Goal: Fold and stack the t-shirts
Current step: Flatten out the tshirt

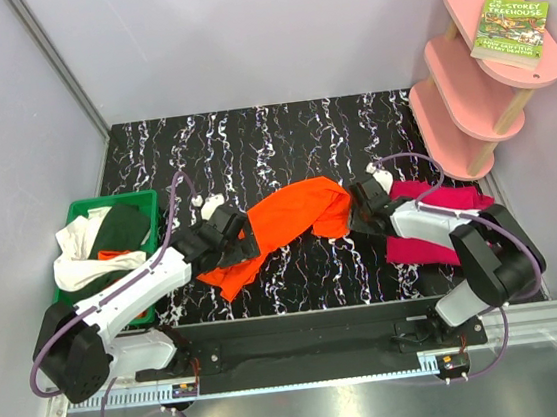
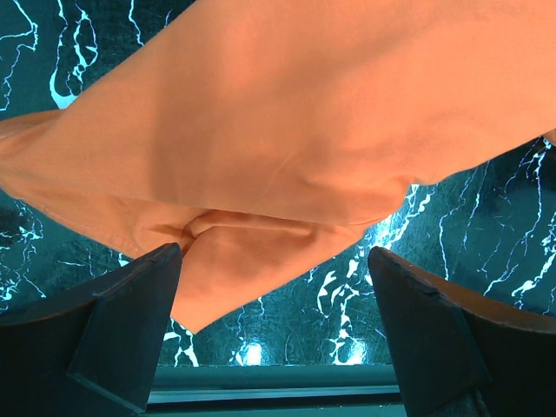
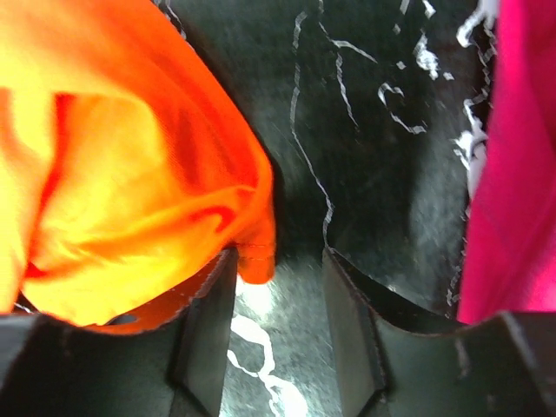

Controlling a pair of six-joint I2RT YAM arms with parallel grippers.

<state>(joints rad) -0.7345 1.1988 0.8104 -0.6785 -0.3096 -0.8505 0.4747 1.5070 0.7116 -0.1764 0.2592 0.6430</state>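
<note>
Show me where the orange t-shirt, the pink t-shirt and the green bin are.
orange t-shirt (image 1: pixel 290 222), top view, middle of the cloth.
pink t-shirt (image 1: pixel 416 250), top view, its near part.
green bin (image 1: pixel 85 204), top view, far rim.

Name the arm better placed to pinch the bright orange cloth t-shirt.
Probably right: the left gripper, wide open, only hovers above the bright orange cloth t-shirt; the right gripper is down at a hem tip.

Orange tee (image 1: pixel 285 223): crumpled, stretched diagonally betw. L gripper (image 1: pixel 234 239) & R gripper (image 1: pixel 356 210), one edge at R's fingertips. Magenta tee (image 1: pixel 416 251): bunched, just right of R gripper. White tee (image 1: pixel 79 266) & dk-green tee (image 1: pixel 120 227): heaped well left of L gripper.
</note>
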